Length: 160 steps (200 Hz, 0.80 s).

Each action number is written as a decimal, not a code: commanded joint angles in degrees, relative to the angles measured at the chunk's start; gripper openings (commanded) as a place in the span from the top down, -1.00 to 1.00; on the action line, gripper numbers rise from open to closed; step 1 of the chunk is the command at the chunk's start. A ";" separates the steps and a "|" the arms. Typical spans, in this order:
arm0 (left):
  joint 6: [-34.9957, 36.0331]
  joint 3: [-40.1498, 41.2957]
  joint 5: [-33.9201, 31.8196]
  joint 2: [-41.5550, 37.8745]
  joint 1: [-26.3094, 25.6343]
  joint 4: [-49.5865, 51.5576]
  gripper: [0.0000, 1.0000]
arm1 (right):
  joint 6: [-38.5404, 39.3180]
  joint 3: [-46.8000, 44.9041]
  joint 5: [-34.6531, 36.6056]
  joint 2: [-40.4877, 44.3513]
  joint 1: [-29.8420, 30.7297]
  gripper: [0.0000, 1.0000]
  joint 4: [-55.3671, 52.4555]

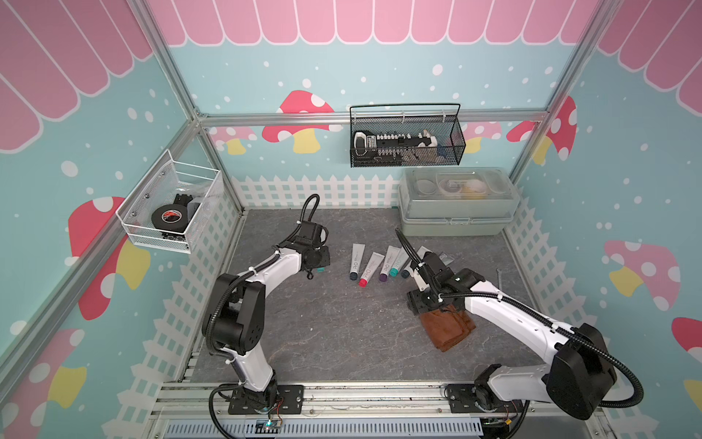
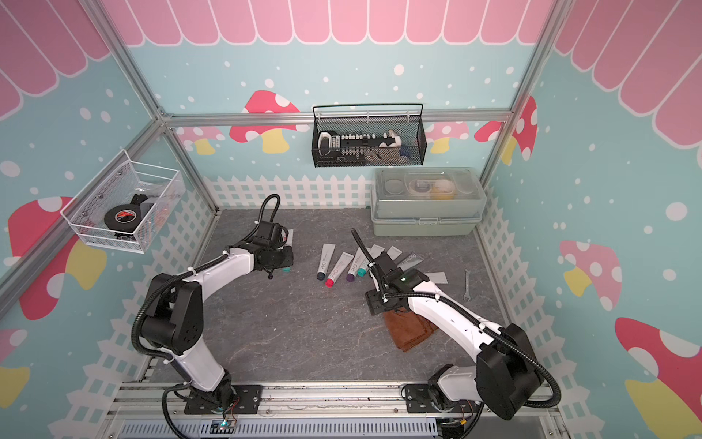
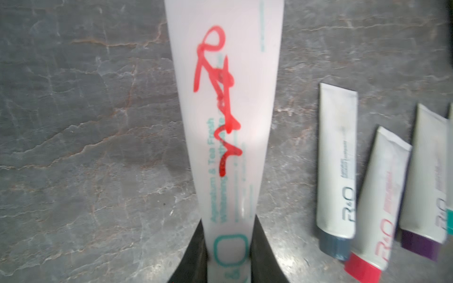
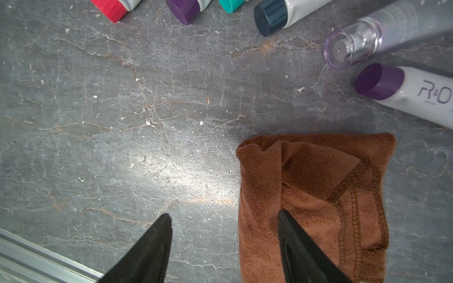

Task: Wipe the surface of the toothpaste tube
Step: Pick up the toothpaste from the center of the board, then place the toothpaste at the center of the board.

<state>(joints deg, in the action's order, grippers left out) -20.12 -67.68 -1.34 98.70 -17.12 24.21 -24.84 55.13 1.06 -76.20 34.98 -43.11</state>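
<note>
Marked tube pinched at left; cloth not yet taken at right.

At left, the left gripper (image 3: 229,241) pinches the toothpaste tube (image 3: 225,103) near its cap end, red scribble (image 3: 215,80) towards the wrist camera, apart from the spare tubes (image 1: 374,266) mid-table. The right gripper (image 4: 224,220) hangs spread over the edge of the brown cloth (image 4: 318,171), one finger off it. Risks: closing there may snag one loose fold, and wiping pressure may twist the tube free.

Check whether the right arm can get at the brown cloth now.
Probably yes: the right pincer is open right at the brown cloth, with one finger over it, and nothing lies on top of the cloth.
</note>
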 commanded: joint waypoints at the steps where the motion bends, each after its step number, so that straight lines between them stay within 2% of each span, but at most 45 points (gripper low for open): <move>1: 0.82 2.32 1.53 -3.82 -2.78 -2.92 0.59 | 0.69 -0.09 2.21 -0.06 0.52 -0.36 -1.17; 21: 1.00 4.31 1.83 -6.91 -6.07 -3.25 0.58 | 0.10 0.08 4.28 -0.50 0.47 -0.36 -1.40; 80: 0.59 8.76 1.10 -11.07 -23.38 -4.20 0.56 | -1.92 -0.42 9.50 2.63 -0.55 -0.36 -1.36; 120: 0.52 10.62 -0.23 -8.17 -31.15 -4.50 0.56 | -2.75 -1.36 11.83 7.86 -2.26 -0.36 -1.57; 160: 1.28 11.35 1.22 -2.95 -37.46 -5.90 0.56 | -3.29 -2.01 12.73 9.91 -3.07 -0.36 -1.90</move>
<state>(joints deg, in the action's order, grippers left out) -20.08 -56.99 -0.25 93.03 -51.53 21.06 -27.35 54.61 12.27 -67.00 32.38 -43.51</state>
